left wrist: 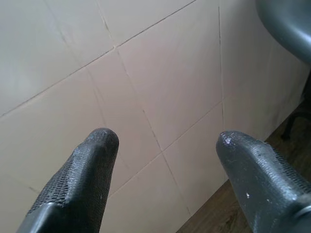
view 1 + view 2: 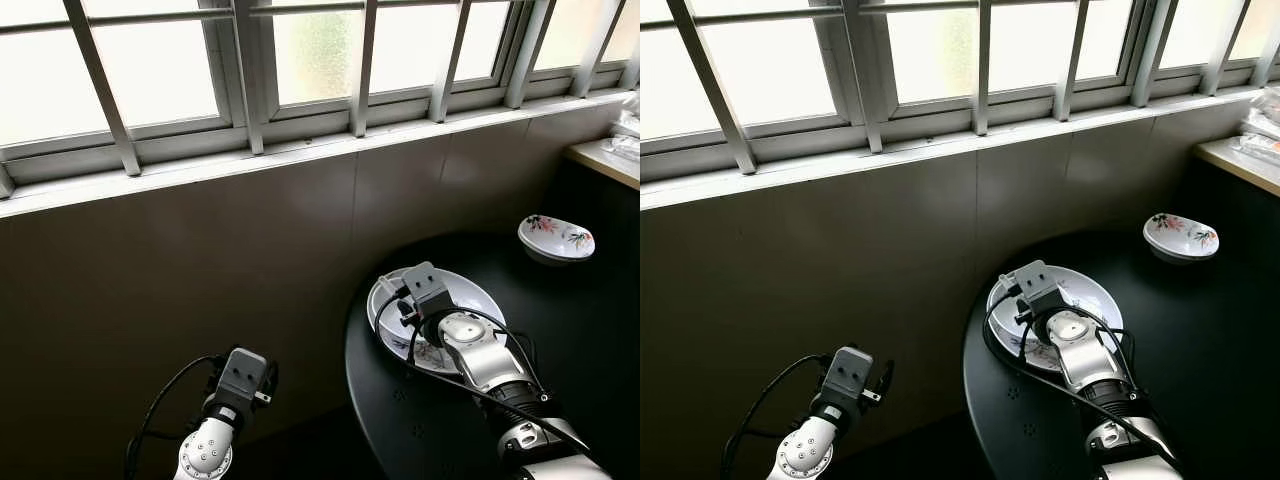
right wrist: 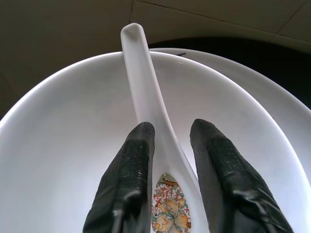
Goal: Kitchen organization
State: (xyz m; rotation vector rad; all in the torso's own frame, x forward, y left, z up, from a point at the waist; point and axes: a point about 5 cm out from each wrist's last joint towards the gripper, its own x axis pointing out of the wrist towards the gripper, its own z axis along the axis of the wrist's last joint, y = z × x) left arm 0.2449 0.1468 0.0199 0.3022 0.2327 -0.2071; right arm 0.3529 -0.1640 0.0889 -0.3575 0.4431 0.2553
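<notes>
Your white spoon [image 3: 146,92] lies in the white bowl [image 3: 63,145], handle up over the rim, a floral motif showing in its scoop. The right gripper [image 3: 171,130] has its fingers [image 3: 132,160] open on either side of the spoon. The bowl sits on a plate [image 2: 478,295] near the edge of the round black table [image 2: 580,330]. A small floral dish [image 2: 556,238] stands well apart. Your left gripper [image 1: 165,138] is off the table, fingers open before the tiled wall [image 1: 160,63].
</notes>
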